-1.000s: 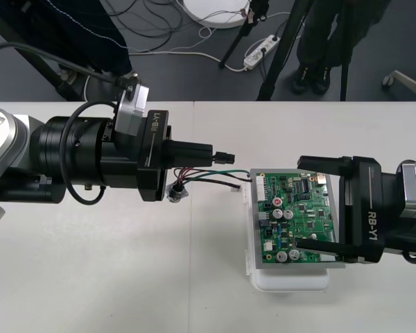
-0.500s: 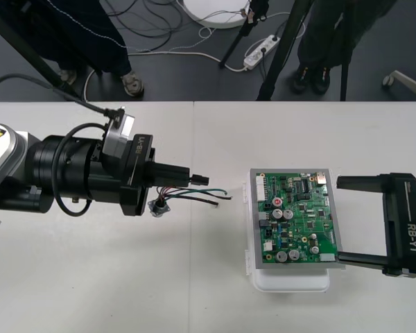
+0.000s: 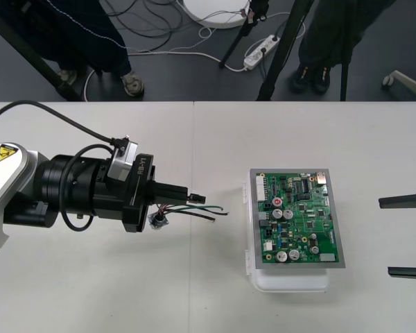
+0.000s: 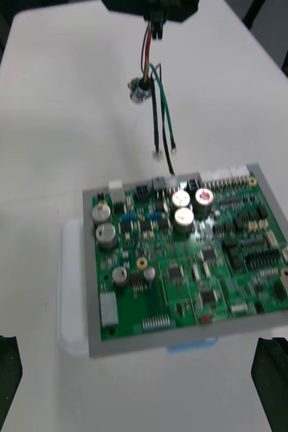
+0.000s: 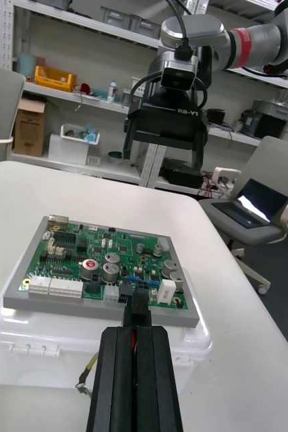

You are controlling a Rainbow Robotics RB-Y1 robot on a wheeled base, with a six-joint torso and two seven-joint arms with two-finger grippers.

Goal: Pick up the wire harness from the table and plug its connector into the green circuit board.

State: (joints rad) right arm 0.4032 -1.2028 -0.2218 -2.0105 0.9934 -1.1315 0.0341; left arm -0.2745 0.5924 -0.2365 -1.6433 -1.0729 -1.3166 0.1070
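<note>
The green circuit board (image 3: 298, 218) rests on its white base (image 3: 291, 281) right of the table's middle. Well left of it, my left gripper (image 3: 187, 193) is shut on the harness's small black plug (image 3: 198, 199). The red, black and green wires (image 3: 194, 209) trail toward the board, their loose ends short of it. The round metal socket (image 3: 156, 220) hangs under the fingers. In the left wrist view the shut fingers (image 5: 135, 378) hold the plug (image 5: 138, 307) before the board (image 5: 103, 270). My right gripper (image 3: 404, 236) is open at the table's right edge.
The right wrist view looks over the board (image 4: 184, 256) to the hanging wires (image 4: 158, 115) and socket (image 4: 140, 91). Bare table lies between the wire ends and the board. Cables, a power strip (image 3: 260, 52) and stand legs are on the floor beyond the far edge.
My right gripper has drawn back from around the board to the table's right edge. My left gripper has pulled away leftward and toward the near side, carrying the harness with it.
</note>
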